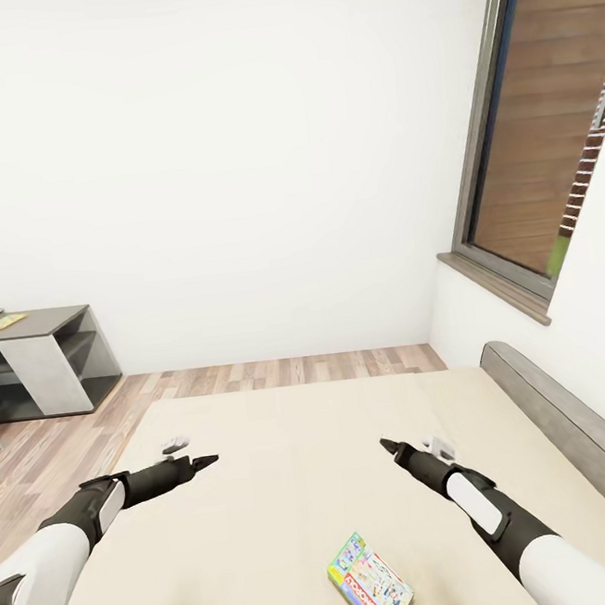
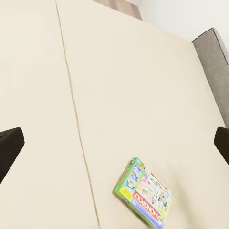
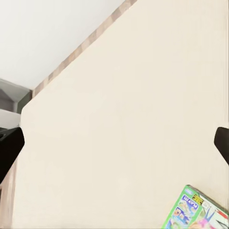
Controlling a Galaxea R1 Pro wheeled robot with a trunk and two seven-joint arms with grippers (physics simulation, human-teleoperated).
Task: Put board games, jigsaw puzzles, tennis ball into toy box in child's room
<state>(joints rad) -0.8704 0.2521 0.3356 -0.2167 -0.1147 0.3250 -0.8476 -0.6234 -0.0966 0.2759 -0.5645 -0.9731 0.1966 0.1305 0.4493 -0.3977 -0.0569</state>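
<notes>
1. Flat rectangular white-green Monopoly board game box w/ red banner (image 1: 370,581) lies face-up on the wide beige mattress of the grey-framed bed (image 1: 290,453), at approx 6 o'clock in head view, near the bottom edge, skewed to the bed's sides.
2. Left gripper (image 1: 204,461) hovers over the mattress at approx 10 o'clock from the box, well apart; black fingers look pressed together to a point in head view, while its wrist view shows dark tips at both frame edges, so can't tell if released or clenched. Nothing held.
3. Right gripper (image 1: 388,445) at approx 1 o'clock from the box, nearer but not touching; same doubt, holding nothing.
4. Handling, my guess: cardboard box, light, stiff, glossy so a bit slippery; lies flush on soft bedding, so little gap underneath.
5. Best hold prob. across the short width at a long edge, or pinch one end.
6. Dark grey low cabinet (image 1: 47,357) sits at approx 9 o'clock by the wall.
</notes>
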